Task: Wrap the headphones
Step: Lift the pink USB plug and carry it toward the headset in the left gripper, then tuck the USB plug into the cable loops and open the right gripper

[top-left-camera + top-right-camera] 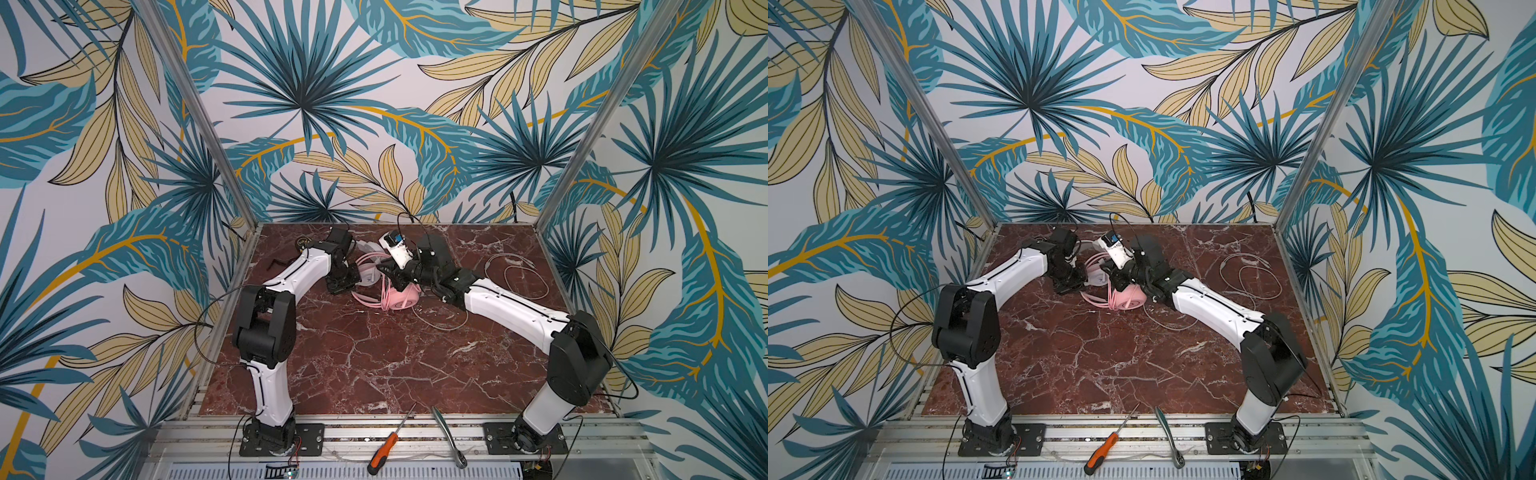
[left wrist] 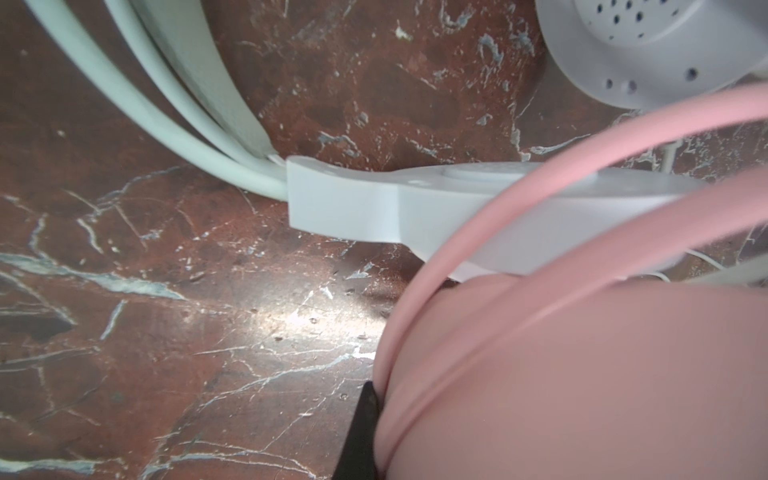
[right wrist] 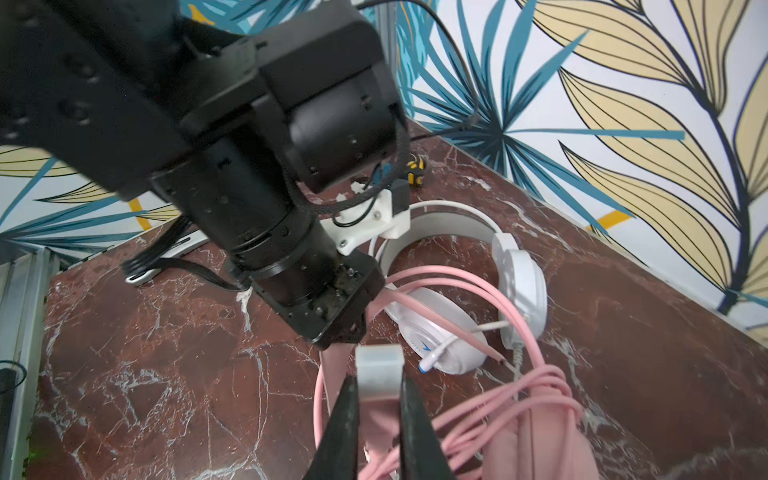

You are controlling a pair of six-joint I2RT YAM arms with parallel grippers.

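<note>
Marble table [image 1: 374, 365], both arms meeting at its far centre. Pink headset [image 1: 399, 297] lying there on its side, its band crossing over the white headset [image 3: 519, 282] just behind. Pink cable [image 3: 532, 395] already looped several turns round the pink cup and band, so judged late in the pink wrap. White cable [image 1: 519, 274] sprawled loose on the right of the table, not yet wound. Left gripper [image 3: 345, 328] pressed together, apparently pinching the flat pink headband strap and steadying the headset. Right gripper [image 3: 379, 386] closed narrow on a pale block [image 3: 378, 361] standing between its fingers. Unclear whether an inline control or a band part. Next move likely calls for a firm left hold while carrying any remaining pink slack over the bundle without snagging the white band. Then tuck the end and shift to the white set. Writing: none readable, only a small blue mark [image 3: 415, 344] on the white cup, too blurred to name a brand.
</note>
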